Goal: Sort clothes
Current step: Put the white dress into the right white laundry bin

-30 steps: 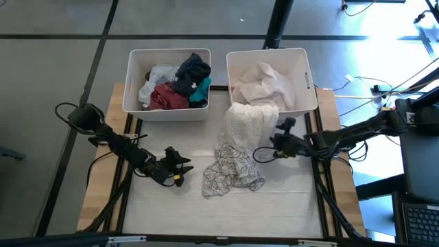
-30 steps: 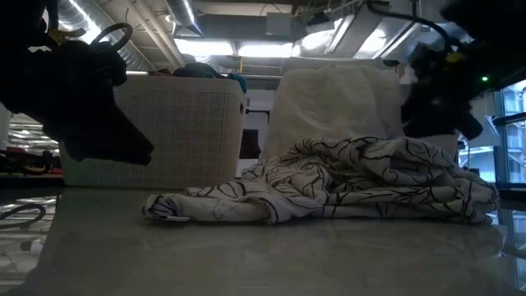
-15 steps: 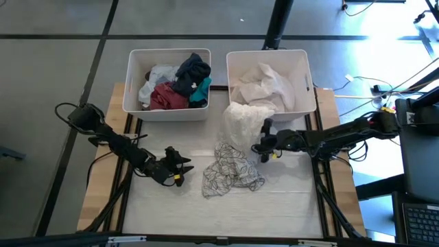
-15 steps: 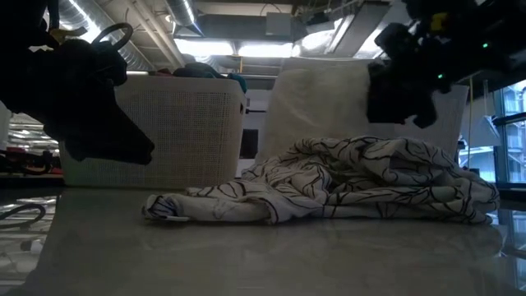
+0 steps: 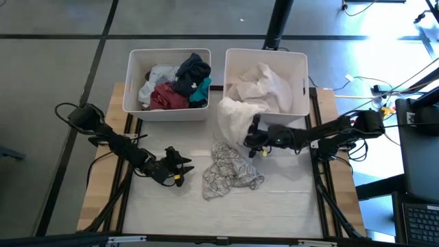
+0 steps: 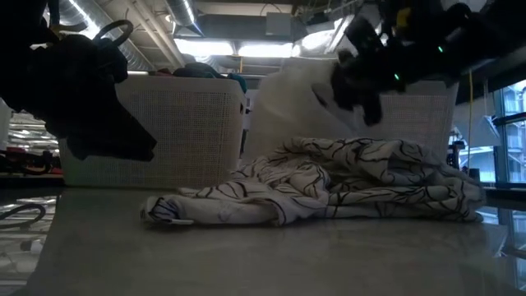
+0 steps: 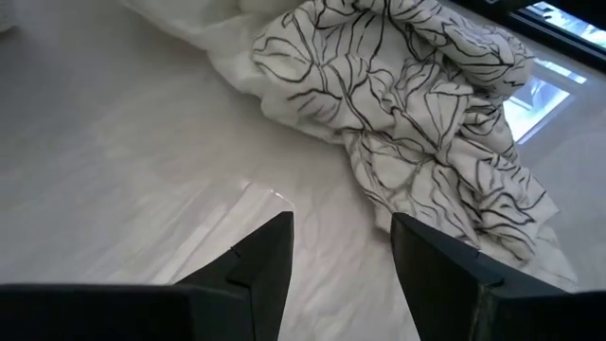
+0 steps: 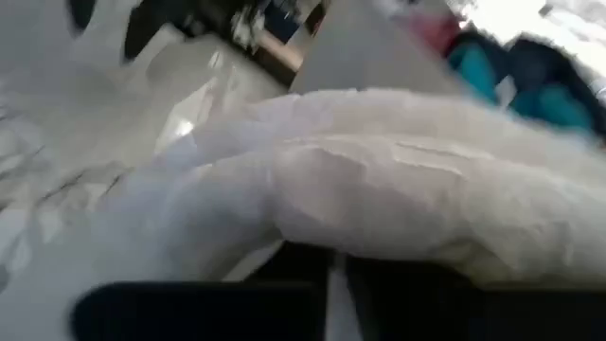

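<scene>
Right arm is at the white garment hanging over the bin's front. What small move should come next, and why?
Probably lift it up and over the wall of the right bin: the right gripper sits against the white garment, which drapes down the bin's front instead of lying inside.

My tabletop looks smooth and glossy; the patterned cloth is soft and crumpled; the bins are matt plastic.

Two white bins, two arms, and one black-patterned white garment on the table
</scene>
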